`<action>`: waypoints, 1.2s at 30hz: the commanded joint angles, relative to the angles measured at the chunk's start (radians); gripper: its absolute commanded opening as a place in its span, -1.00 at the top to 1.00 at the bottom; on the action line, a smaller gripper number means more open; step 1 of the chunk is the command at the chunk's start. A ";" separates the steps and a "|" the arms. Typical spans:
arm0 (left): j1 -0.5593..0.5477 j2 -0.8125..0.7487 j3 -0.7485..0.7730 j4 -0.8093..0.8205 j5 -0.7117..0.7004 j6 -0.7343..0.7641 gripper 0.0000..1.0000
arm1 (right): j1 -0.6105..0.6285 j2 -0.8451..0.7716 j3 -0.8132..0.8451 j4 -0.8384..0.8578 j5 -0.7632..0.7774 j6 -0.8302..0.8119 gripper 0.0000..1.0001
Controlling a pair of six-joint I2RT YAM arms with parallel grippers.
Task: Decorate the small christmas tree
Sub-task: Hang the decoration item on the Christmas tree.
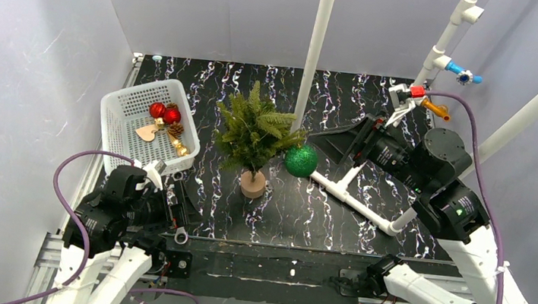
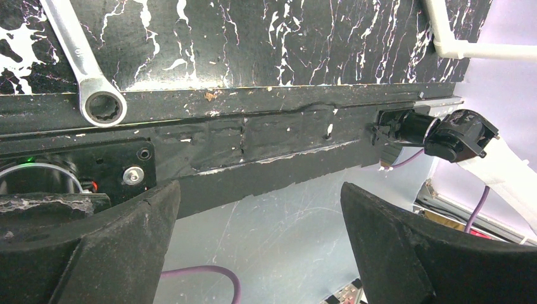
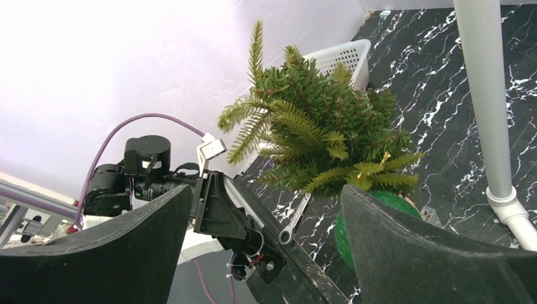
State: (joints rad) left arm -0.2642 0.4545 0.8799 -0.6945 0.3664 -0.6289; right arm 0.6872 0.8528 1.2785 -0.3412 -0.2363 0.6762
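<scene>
The small christmas tree [image 1: 255,130] stands upright mid-table on its round tan base [image 1: 252,184]. A glittery green ball [image 1: 300,160] hangs at its lower right branches. My right gripper [image 1: 333,145] is open just right of that ball, nothing between its fingers. In the right wrist view the tree [image 3: 316,126] fills the middle and the green ball [image 3: 340,235] peeks out beside the right finger. My left gripper [image 2: 259,253] is open and empty, low over the table's front edge at the near left.
A white basket [image 1: 124,109] at the left holds red balls [image 1: 164,112], a wooden heart [image 1: 146,133], a pine cone and gold bells. A wrench [image 2: 88,76] lies by the front edge. A white pipe [image 1: 316,50] rises behind the tree, with another pipe [image 1: 353,196] lying on the table.
</scene>
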 commanded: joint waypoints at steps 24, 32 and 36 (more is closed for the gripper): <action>-0.002 0.166 0.328 -0.255 -0.631 0.111 -0.99 | 0.000 -0.177 -0.143 -0.312 0.206 -0.084 -0.92; 0.020 0.467 0.501 -0.136 -0.787 0.299 -0.99 | -0.001 -0.240 -0.243 -0.286 0.145 -0.086 -0.92; 0.233 0.718 0.670 -0.122 -0.545 0.273 -0.99 | -0.001 -0.261 -0.259 -0.298 0.135 -0.079 -0.92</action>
State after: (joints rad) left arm -0.1921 0.9848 1.4380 -0.8200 -0.3092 -0.3790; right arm 0.6876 0.6182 1.0283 -0.6579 -0.0826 0.6048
